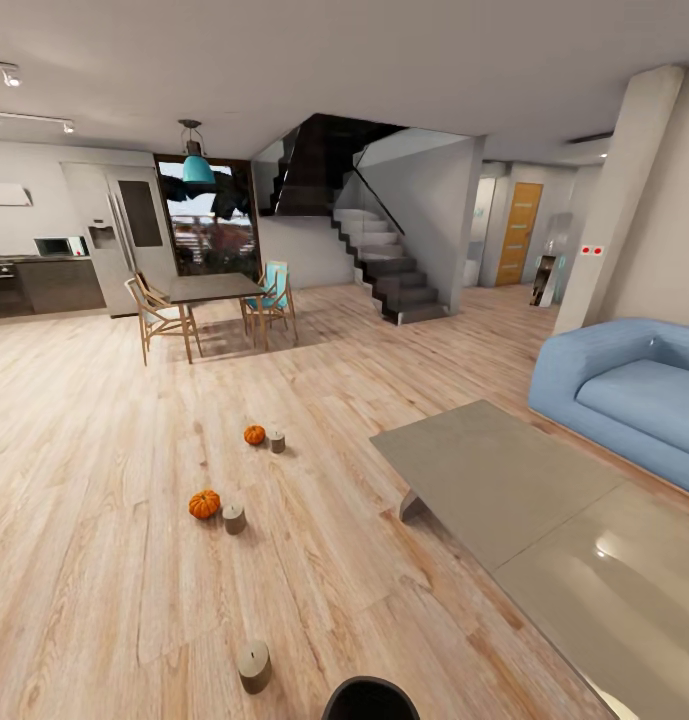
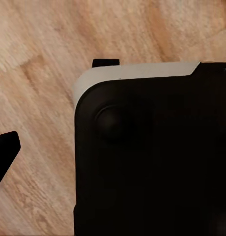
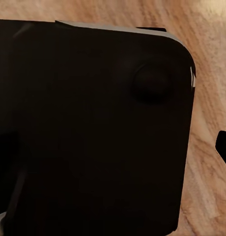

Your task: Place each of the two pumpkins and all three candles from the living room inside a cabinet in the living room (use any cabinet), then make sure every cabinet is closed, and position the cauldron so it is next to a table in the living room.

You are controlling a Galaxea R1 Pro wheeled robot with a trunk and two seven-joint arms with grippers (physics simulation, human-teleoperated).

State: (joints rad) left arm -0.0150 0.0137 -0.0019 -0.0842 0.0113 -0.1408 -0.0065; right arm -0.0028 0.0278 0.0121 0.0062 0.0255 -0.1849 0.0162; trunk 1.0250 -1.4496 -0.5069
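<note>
On the wood floor (image 1: 104, 480), well ahead of both pincers: two orange ribbed pumpkins (image 1: 205, 503), each paired with a stubby beige candle (image 1: 234, 518) just beside it; farther pair (image 1: 255, 434), (image 1: 277, 441); third candle (image 1: 253, 665) nearest, beside the black cauldron rim (image 1: 370, 698). Low grey table (image 1: 504, 480) to the right. Step judged: approach, nothing collected; next calls for driving closer and reaching down. Width of either pincer cannot be told; wrist views show dark robot housing (image 2: 152, 157) over floorboards.

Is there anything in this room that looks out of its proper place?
Yes. Two pumpkins and three candles stand loose on the wood floor, left of the coffee table, each pumpkin paired with a candle. Such decorations normally sit on furniture. A black round rim at the bottom edge may be the cauldron. Nothing looks spilled or broken.
</note>
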